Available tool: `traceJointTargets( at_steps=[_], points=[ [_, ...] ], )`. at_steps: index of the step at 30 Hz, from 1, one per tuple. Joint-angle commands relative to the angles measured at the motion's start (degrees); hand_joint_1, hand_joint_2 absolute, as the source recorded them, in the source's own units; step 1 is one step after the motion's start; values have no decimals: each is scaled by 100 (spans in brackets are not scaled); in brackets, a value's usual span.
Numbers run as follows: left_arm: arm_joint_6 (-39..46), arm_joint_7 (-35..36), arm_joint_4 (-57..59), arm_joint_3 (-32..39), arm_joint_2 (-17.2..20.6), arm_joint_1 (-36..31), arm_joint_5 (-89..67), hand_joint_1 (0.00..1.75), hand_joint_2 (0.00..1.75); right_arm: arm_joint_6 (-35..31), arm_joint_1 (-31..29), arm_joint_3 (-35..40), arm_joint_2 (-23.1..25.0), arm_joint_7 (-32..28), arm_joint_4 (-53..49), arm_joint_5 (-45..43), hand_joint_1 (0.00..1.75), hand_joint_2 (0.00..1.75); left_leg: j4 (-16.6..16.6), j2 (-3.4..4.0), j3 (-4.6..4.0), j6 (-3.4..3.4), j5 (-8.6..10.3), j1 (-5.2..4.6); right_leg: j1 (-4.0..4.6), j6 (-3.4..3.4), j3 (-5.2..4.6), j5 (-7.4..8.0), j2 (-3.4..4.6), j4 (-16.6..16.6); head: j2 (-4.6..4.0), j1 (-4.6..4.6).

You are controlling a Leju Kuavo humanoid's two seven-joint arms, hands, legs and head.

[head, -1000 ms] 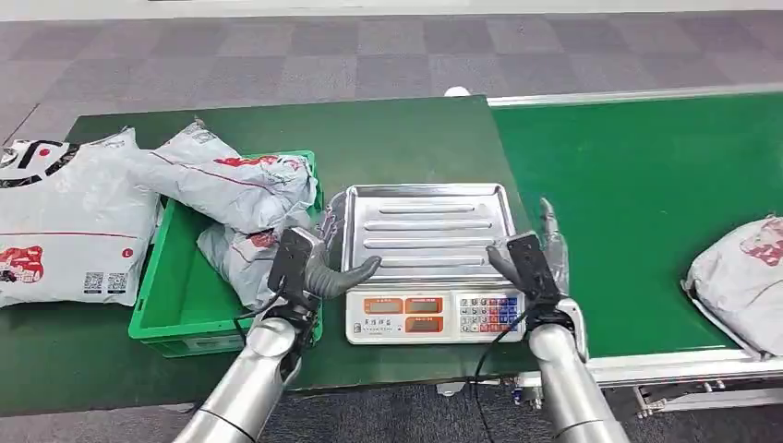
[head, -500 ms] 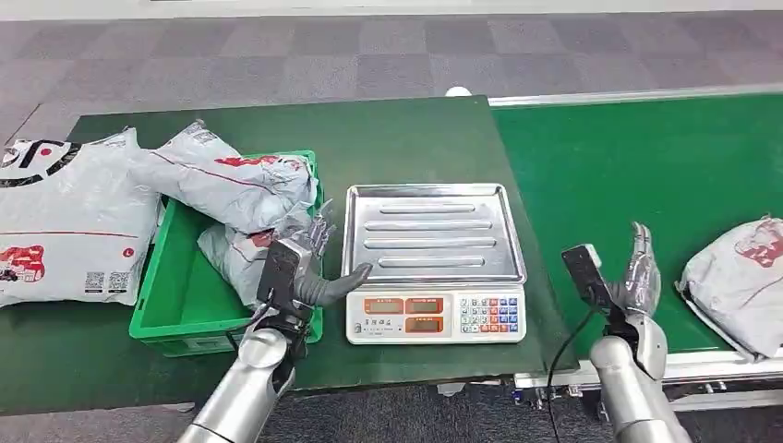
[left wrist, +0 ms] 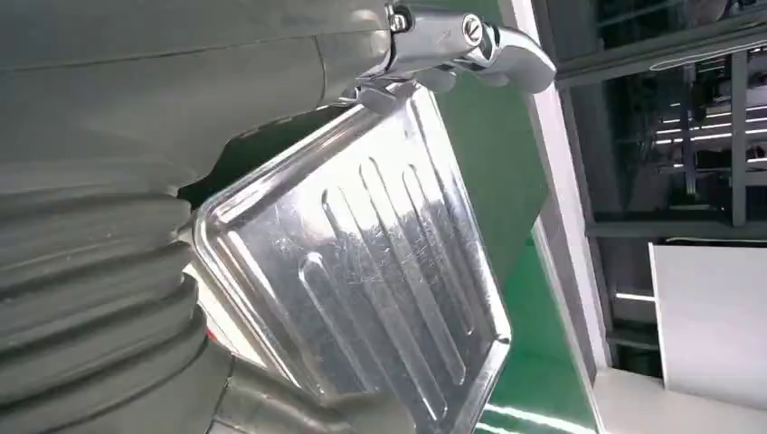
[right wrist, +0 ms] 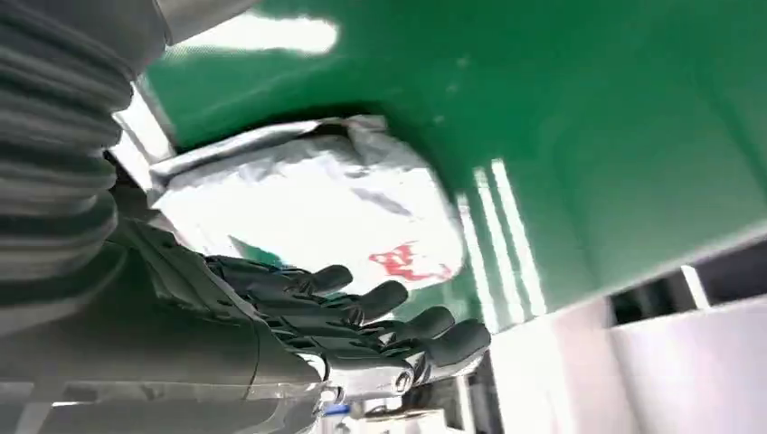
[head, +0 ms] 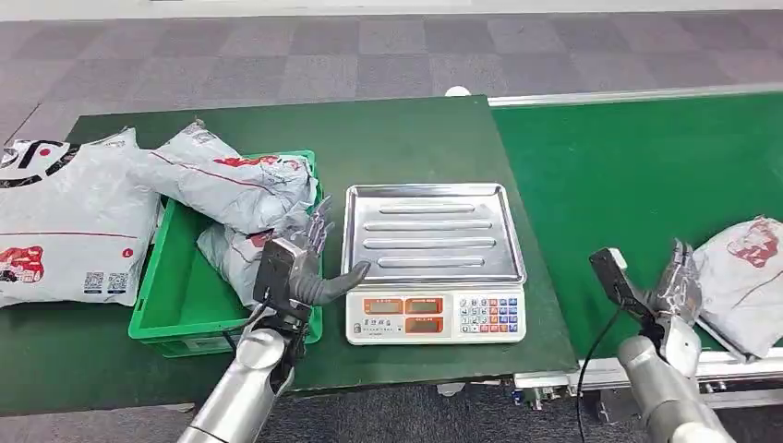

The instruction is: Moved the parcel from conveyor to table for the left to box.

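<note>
A grey parcel [head: 746,277] with red print lies on the green conveyor [head: 637,175] at the right edge; the right wrist view shows the parcel [right wrist: 307,199] close ahead. My right hand [head: 677,281] is open, fingers spread, just left of the parcel and not touching it. My left hand [head: 309,263] is open between the green box [head: 175,305] and the scale, thumb stretched toward the scale's tray [head: 427,231]. The box holds two grey parcels [head: 235,189]. In the left wrist view the steel tray [left wrist: 362,271] lies bare.
A weighing scale [head: 432,316] with keypad stands mid-table on the dark green table [head: 406,138]. A large white parcel [head: 69,221] lies left of the box. The conveyor's metal rail [head: 665,365] runs along its near edge.
My right hand has swung from beside the scale rightward over the conveyor to just beside the parcel. My left hand has drawn back slightly toward the box.
</note>
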Motion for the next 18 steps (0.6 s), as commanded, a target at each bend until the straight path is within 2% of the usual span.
traceJointTargets(
  at_steps=[1,8,18],
  points=[
    [24,-40,196,194,189,-175,140,0,175,412,-899,-258,-286,839,1666,506,0,175,-9,19,26,-3,-5,3,3,-5,21,3,23,-12,0,0],
    [-59,3,79,122,192,-88,99,0,175,714,-811,-615,-538,1315,1971,478,0,175,-11,-5,25,0,-2,1,0,-4,26,-3,-1,-13,-2,0],
    [-60,3,31,123,211,-48,99,0,175,704,-823,-618,-510,1345,1972,508,0,175,-9,10,23,0,-8,1,1,-5,18,-1,15,-10,0,0]
  ],
)
